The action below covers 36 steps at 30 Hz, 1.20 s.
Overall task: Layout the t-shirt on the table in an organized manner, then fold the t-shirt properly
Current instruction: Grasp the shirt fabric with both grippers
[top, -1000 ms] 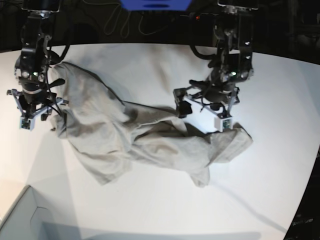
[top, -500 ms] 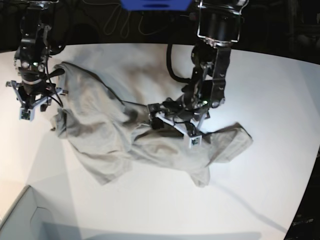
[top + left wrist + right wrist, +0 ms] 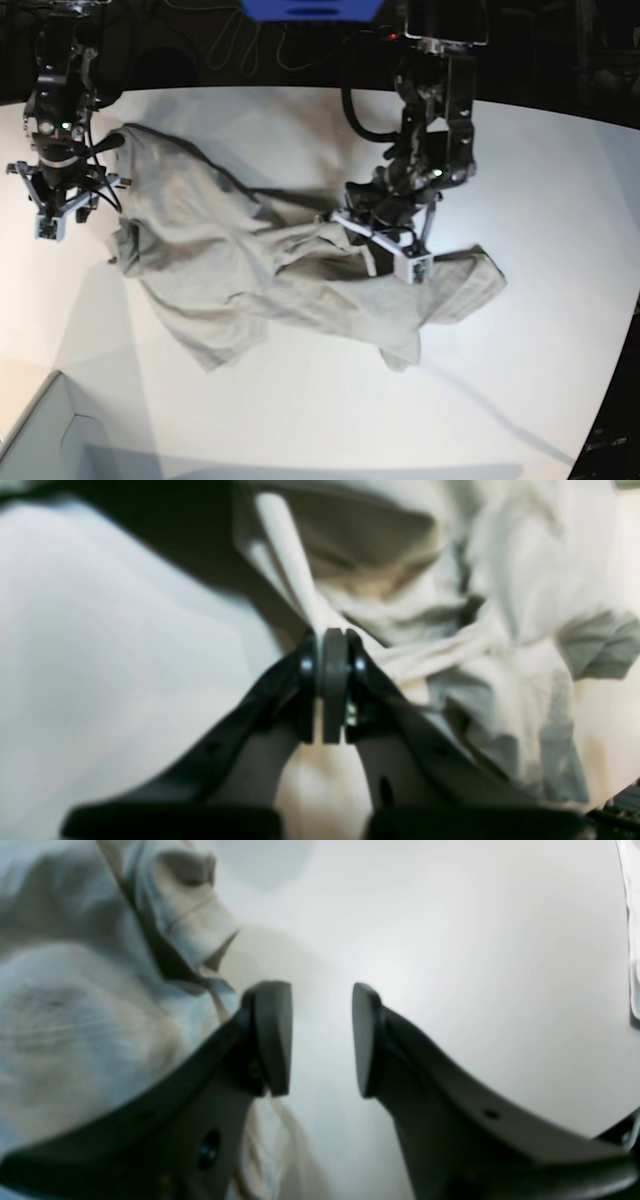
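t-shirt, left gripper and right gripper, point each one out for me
t-shirt [image 3: 215, 270]: base view, middle of the crumpled body.
left gripper [image 3: 332, 645]: left wrist view, shut tips pinching a fold of the shirt.
right gripper [image 3: 321, 1037]: right wrist view, gap between the open tips.

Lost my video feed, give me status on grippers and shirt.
Left gripper shut on a fold of the t-shirt. Right gripper open, empty, beside shirt edge. Shirt crumpled on the table. Nothing in the way.
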Each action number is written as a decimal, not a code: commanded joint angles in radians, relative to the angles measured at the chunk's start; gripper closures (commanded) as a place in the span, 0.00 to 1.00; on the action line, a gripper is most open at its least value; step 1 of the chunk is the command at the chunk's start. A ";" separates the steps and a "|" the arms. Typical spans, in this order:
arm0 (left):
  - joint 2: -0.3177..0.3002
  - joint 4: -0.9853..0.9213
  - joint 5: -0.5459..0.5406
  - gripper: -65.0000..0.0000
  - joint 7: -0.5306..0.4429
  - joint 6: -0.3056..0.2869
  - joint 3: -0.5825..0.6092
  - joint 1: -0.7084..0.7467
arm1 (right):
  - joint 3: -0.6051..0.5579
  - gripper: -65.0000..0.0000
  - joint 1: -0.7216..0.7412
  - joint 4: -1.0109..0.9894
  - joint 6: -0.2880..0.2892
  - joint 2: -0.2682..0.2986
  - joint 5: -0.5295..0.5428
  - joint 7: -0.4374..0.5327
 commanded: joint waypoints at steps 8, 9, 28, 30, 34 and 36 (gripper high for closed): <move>-0.066 0.162 -0.001 1.00 -0.008 -0.003 -0.049 0.132 | -0.169 0.68 0.018 0.046 0.004 0.009 -0.002 0.025; -0.066 0.161 -0.001 1.00 -0.008 -0.003 -0.061 0.138 | -0.191 0.68 0.018 0.052 0.004 0.009 -0.001 0.025; -0.065 0.098 -0.001 1.00 -0.010 -0.003 -0.102 0.141 | -0.358 0.46 0.168 -0.066 0.239 -0.023 -0.004 0.017; -0.065 0.098 -0.001 1.00 -0.010 -0.003 -0.102 0.141 | -0.359 0.46 0.193 -0.110 0.241 -0.023 -0.004 0.017; -0.065 0.098 -0.001 1.00 -0.010 -0.003 -0.102 0.141 | -0.359 0.46 0.222 -0.192 0.241 -0.023 -0.004 0.017; -0.065 0.098 -0.001 1.00 -0.010 -0.003 -0.102 0.141 | -0.359 0.47 0.225 -0.201 0.241 -0.023 -0.004 0.019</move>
